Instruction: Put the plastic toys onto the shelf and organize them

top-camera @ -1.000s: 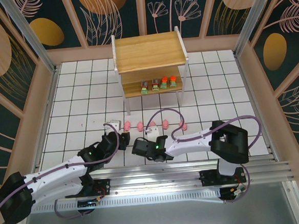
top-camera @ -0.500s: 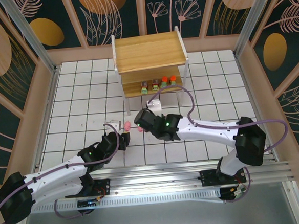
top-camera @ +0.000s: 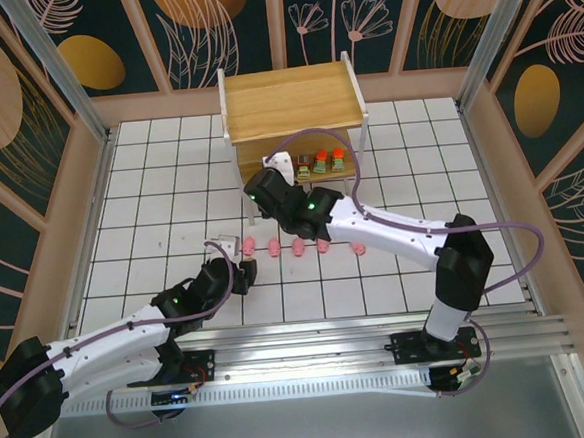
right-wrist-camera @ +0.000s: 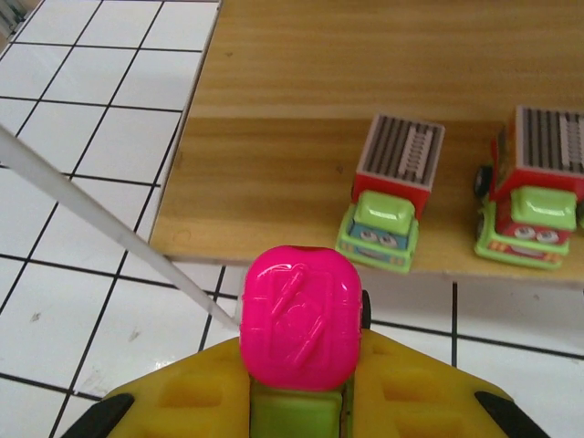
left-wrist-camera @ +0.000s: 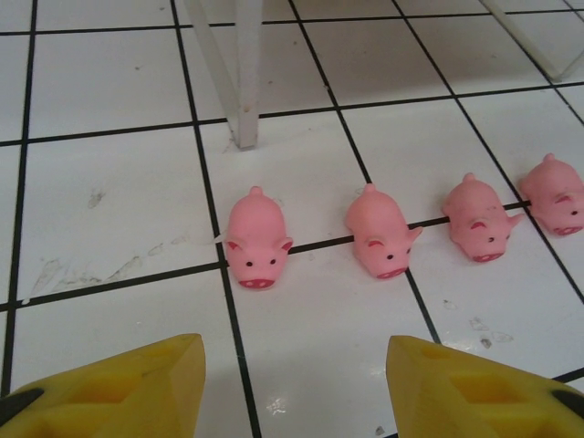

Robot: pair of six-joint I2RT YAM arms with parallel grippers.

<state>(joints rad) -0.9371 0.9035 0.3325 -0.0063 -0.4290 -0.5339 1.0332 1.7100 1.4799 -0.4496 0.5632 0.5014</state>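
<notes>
Pigs [top-camera: 298, 247], 5 of them, lie in a row on the worktop [top-camera: 160, 188] in front of the shelf [top-camera: 265, 116], none yet put away. At the left end of that row the left fingers [left-wrist-camera: 119, 383] hang just short of the first pig [left-wrist-camera: 255, 242], spread apart with nothing between them. The left wrist view shows 4 pigs facing the camera, spaced apart, near a white shelf leg [left-wrist-camera: 245, 82].

Further right, the right fingers [right-wrist-camera: 182, 397] are closed on a truck [right-wrist-camera: 299, 315] with a pink top and green base. They hold it just before the front left part of the lower board [right-wrist-camera: 301, 73].

The step in hand looks like delivery of this truck to the lower tier. The next move calls for carrying it forward over the board edge. It should then go down left of the nearest parked truck [right-wrist-camera: 388, 196] with a small gap, lined up with the others, before the fingers let go.

On the shelf, parked trucks stand along the front edge of the lower board. 2 of them show in the right wrist view, both striped on top. From above, the arm covers part of that line, so I cannot count them all. The top board [top-camera: 303, 93] carries no toys that I can see.
</notes>
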